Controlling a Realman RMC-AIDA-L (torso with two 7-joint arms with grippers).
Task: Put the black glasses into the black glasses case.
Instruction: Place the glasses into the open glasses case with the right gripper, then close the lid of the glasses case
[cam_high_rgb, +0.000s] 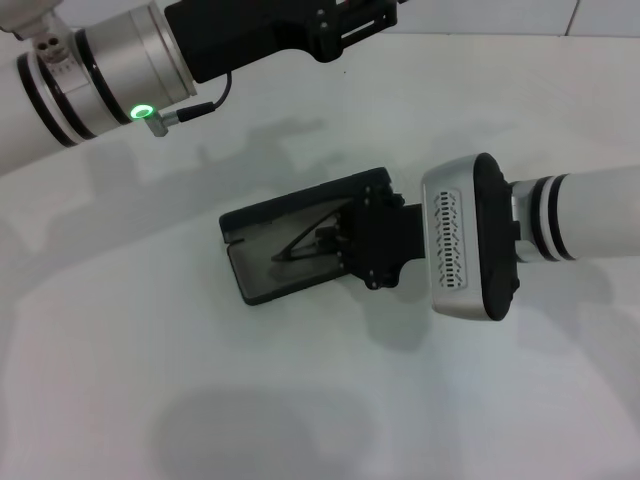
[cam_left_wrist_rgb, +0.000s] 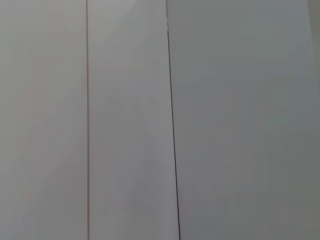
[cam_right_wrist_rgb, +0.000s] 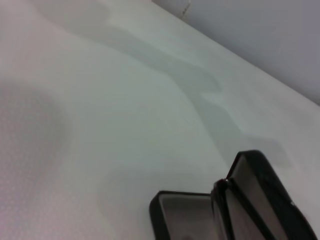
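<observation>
Head view: flat rectangular hard black glasses case (cam_high_rgb: 262, 250) with rounded corners lies hinged open on the smooth white table (cam_high_rgb: 150, 380), grey lining showing.
Glasses: thin black-framed glasses (cam_high_rgb: 310, 243) sit inside the case tray, folded I think, pretty hard to make out.
Right gripper (cam_high_rgb: 345, 240): reaches in slanting down from the right, fingertips over the case; can't tell if it's gripping or let go.
Left gripper: partly in frame; the left arm (cam_high_rgb: 110, 65) is parked up top, wrist cam facing a plain wall (cam_left_wrist_rgb: 240, 120).
Right wrist view: case (cam_right_wrist_rgb: 240, 210) open, cut off at the edge.

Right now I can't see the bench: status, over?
Right gripper over the open black glasses case, fingers unclear. Black glasses inside the case at the gripper. Left arm raised at the far left, gripper partly in view. Right gripper partly blocking the case.
</observation>
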